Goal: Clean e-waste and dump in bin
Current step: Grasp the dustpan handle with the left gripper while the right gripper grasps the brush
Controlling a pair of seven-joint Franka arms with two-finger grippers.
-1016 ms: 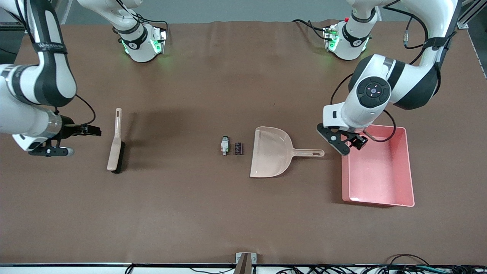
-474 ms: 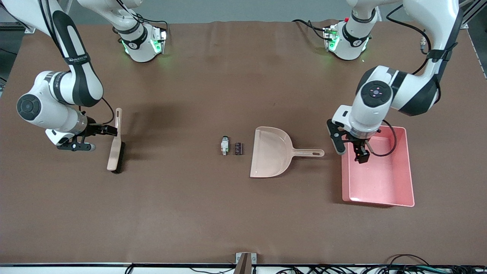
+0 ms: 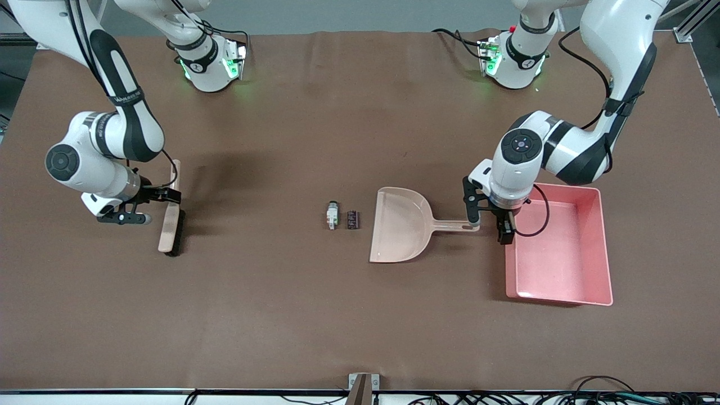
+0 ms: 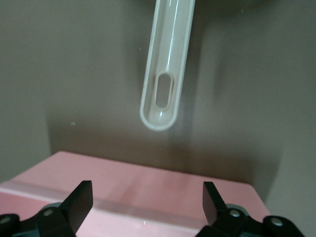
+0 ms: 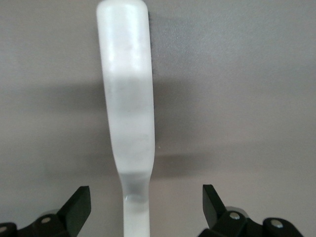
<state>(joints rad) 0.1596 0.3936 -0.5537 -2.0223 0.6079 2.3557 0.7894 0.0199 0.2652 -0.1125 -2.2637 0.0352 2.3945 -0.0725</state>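
Observation:
Two small e-waste pieces lie mid-table: a white-grey one with green bits (image 3: 333, 215) and a dark one (image 3: 352, 219) beside it, just off the beige dustpan's (image 3: 400, 225) open mouth. The dustpan's handle (image 3: 458, 226) (image 4: 160, 94) points at the pink bin (image 3: 562, 250) (image 4: 148, 190). My left gripper (image 3: 488, 217) (image 4: 147, 202) hangs open over the bin's rim by the handle's tip, holding nothing. My right gripper (image 3: 147, 206) (image 5: 145, 207) stands open at the beige brush (image 3: 170, 216). The brush's handle (image 5: 127, 98) runs between the fingers, ungripped.
The brush lies toward the right arm's end of the brown table (image 3: 315, 304), bristles dark along one side. Both arm bases (image 3: 211, 64) (image 3: 512, 62) stand at the table's edge away from the front camera. Cables (image 3: 562, 396) run along the edge closest to that camera.
My right gripper has swung in from the table's end to the brush handle. My left gripper has moved from over the bin's inside to its rim, toward the dustpan handle's tip.

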